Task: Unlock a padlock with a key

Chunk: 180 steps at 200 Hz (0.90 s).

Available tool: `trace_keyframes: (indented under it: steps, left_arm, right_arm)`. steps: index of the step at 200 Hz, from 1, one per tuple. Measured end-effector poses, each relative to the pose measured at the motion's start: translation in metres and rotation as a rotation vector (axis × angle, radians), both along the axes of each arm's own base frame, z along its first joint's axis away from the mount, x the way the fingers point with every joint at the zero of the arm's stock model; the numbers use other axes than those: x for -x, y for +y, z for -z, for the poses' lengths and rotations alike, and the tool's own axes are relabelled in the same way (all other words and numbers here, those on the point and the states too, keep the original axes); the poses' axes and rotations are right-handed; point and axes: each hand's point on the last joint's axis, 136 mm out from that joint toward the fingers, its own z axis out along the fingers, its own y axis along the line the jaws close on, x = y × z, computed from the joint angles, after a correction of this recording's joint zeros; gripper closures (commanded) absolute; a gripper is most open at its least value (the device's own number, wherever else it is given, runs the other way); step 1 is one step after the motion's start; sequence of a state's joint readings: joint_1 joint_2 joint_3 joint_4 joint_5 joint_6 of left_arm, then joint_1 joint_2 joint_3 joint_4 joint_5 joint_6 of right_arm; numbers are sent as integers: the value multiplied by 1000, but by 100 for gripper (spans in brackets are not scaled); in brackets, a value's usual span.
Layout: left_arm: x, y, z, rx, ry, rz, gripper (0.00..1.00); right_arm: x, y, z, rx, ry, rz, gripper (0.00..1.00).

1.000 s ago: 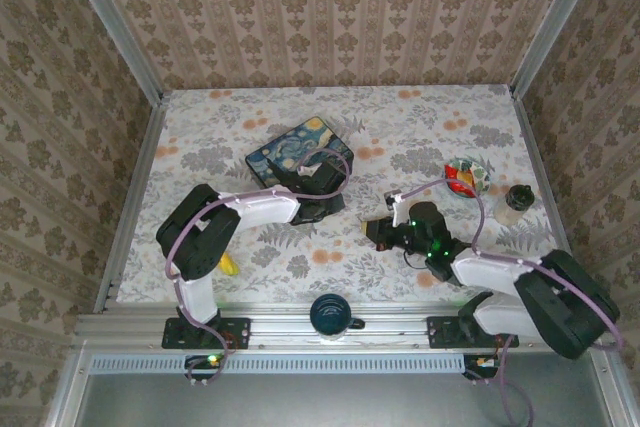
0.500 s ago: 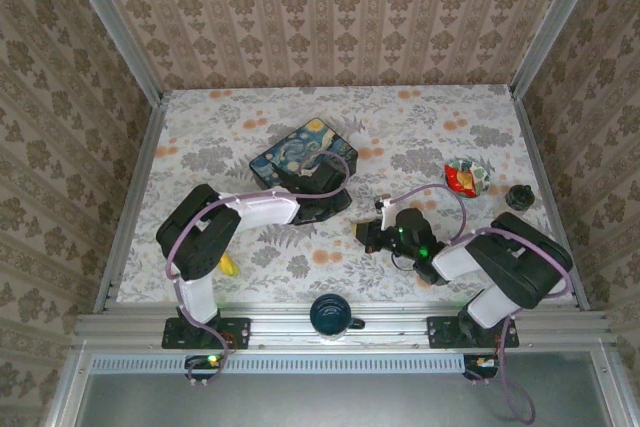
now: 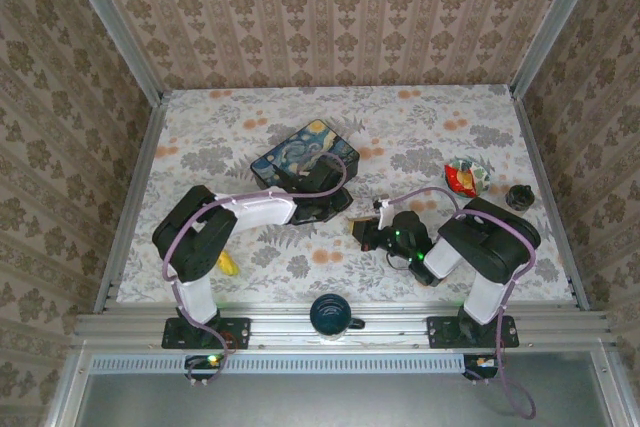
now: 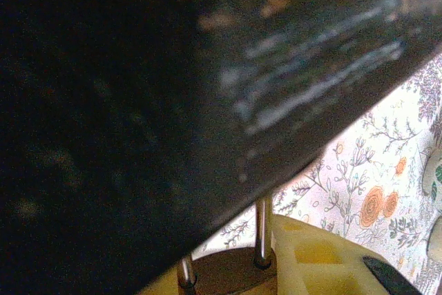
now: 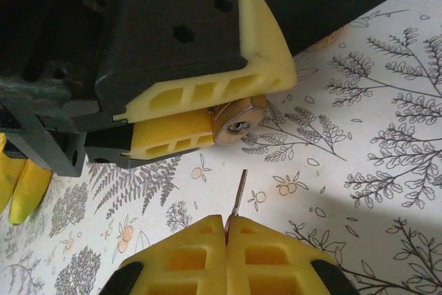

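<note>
Pinching the one padlock (image 5: 248,112), the left claw (image 5: 235,105) sits just beside the edge of the tin box (image 3: 295,152). The right claw (image 5: 226,231), pressed together on the one key (image 5: 239,193), holds its tip near the keyhole (image 5: 239,127). Bare tabletop (image 5: 359,170) lies beside them.

padlock (image 5: 238,121): tiny brass-gold body, pinched between the yellow pads of my left tool (image 5: 245,105), its end face turned toward the key
keyhole (image 5: 239,126): small dark round opening in that face, nothing in it
shackle (image 4: 262,236): thin and silvery, both legs seated in the body – the loop's top is hidden
key (image 5: 239,191): thin silvery blade poking from the closed tips of my right tool (image 5: 226,222) – pointed at the keyhole, near it, not touching
</note>
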<state>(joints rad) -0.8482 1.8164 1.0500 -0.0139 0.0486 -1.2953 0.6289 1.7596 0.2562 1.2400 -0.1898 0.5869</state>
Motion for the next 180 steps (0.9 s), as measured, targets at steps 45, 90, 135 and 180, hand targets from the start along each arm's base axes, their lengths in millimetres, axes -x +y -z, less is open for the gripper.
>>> trace_keyframes:
  steps: [45,90,135,180]
  left_arm:
    - [0,0,-1,15,11,-8,100]
    - [0,-1,-2,23,18,-9,100]
    - [1,-1,-2,27,22,-10,100]
    - [1,-2,-3,38,31,-15,100]
  right_arm:
    - [-7,-5,-8,-1,-33,44,100]
    - [-9,-6,-10,1,-44,57,100]
    - [-11,-5,-12,-3,-50,58,100]
    - [-12,-5,-17,-12,-62,57,100]
